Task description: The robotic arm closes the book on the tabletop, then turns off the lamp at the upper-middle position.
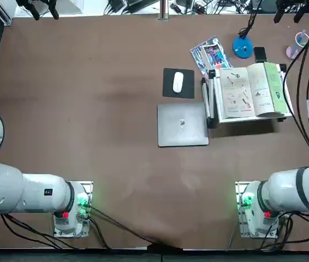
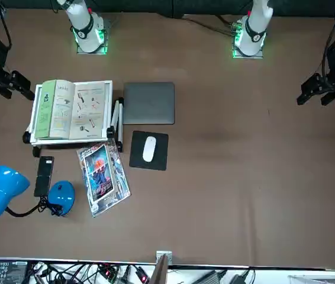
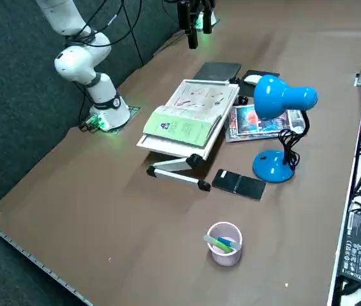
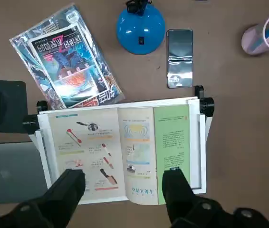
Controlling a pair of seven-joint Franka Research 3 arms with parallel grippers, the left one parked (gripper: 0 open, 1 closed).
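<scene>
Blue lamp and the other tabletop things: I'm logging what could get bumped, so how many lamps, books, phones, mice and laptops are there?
Lamp with round bright-blue base: 1
Open book with white illustrated pages: 1
Black slab-shaped phone: 1
White rounded mouse: 1
Closed grey laptop: 1
Total: 5

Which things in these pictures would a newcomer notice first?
Probably the bright-blue desk lamp, standing beyond the stand, beside the magazine. Next, the open picture book with its green panel, lying on the white stand. The right hand hovers near the book.
</scene>
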